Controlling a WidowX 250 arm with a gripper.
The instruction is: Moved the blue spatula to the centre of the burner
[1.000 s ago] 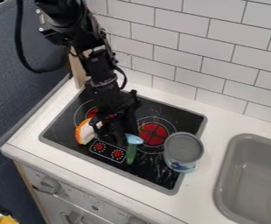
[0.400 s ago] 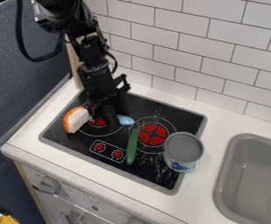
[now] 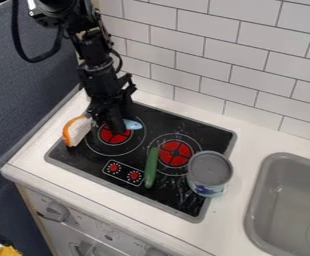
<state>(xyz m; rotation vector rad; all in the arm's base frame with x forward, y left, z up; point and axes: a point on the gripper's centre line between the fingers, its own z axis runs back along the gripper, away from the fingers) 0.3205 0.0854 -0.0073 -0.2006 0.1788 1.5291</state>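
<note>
Over the left burner (image 3: 115, 135) hangs my black gripper (image 3: 117, 129), at the burner's back edge. The light blue spatula head (image 3: 132, 125) pokes out to the right of the gripper's lower end, over the upper right part of that burner. The rest of the spatula is hidden behind the gripper. Whether the gripper is shut on it I cannot tell.
A bread slice with an orange crust (image 3: 76, 131) lies at the stove's left edge. A green cucumber (image 3: 151, 167) lies left of the right burner (image 3: 175, 153). A grey-topped can (image 3: 210, 173) stands at the stove's right edge, left of the sink (image 3: 288, 200).
The gripper has moved back and to the left, and the blue spatula head has shifted the same way. The bread slice has also moved up and left. The cucumber and can stayed put.
</note>
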